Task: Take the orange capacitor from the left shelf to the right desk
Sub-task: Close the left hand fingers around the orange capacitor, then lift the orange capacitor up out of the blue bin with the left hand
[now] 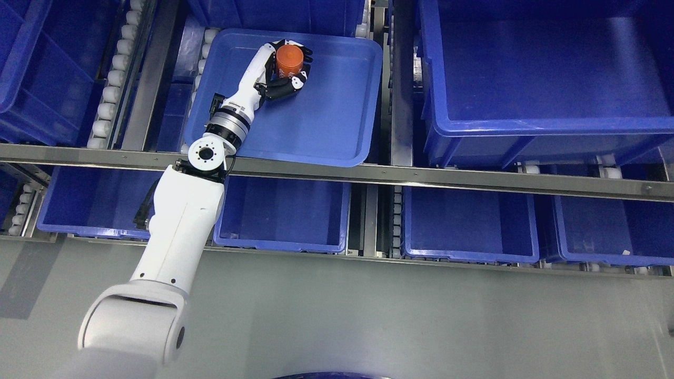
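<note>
An orange cylindrical capacitor [289, 59] stands in a shallow blue tray [326, 126] on the upper shelf rollers. My left hand [287, 71] reaches up from the lower left into the tray. Its black fingers [304, 55] curl around the capacitor from both sides, and the thumb with its white tip [297, 82] lies just below it. The hand looks shut on the capacitor, which still seems to rest on the tray floor. The white forearm [184, 221] crosses the metal shelf rail. My right arm does not show.
A deep blue bin [542, 137] fills the upper right. Several blue bins [468, 252] line the lower shelf under the metal rail [421, 176]. White rollers [113, 79] run along the left lanes. Grey floor [368, 316] lies in front.
</note>
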`<state>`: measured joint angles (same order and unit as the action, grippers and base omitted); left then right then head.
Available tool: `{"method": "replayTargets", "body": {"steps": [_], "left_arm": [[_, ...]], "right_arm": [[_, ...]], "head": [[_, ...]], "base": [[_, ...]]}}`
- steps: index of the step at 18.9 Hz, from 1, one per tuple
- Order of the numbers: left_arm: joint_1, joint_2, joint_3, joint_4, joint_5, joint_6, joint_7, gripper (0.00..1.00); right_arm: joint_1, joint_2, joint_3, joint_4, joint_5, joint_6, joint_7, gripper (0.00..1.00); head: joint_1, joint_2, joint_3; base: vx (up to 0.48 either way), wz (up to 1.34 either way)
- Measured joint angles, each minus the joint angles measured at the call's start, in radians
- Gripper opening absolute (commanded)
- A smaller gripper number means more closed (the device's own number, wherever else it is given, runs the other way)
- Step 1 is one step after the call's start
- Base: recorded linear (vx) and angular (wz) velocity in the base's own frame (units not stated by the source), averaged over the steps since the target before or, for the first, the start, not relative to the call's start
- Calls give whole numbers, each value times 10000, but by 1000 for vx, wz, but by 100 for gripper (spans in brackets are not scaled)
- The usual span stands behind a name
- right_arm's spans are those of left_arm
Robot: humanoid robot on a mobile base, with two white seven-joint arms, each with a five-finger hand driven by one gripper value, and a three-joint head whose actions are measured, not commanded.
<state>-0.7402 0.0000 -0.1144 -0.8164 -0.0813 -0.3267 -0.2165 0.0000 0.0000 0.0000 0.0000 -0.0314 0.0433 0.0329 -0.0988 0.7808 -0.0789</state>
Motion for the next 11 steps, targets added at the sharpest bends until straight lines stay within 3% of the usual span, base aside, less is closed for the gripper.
{"method": "replayTargets", "body": {"steps": [6,11], "left_arm": [[29,0,202,-418,814,-407,14,0],[629,0,314,-2086,1722,137,48,2]], "right_arm": [[0,0,0,0,214,0,0,100],[-2,0,0,0,272,0,0,100]], "head": [[0,0,0],[0,0,0]], "base": [[0,0],[5,7]]}}
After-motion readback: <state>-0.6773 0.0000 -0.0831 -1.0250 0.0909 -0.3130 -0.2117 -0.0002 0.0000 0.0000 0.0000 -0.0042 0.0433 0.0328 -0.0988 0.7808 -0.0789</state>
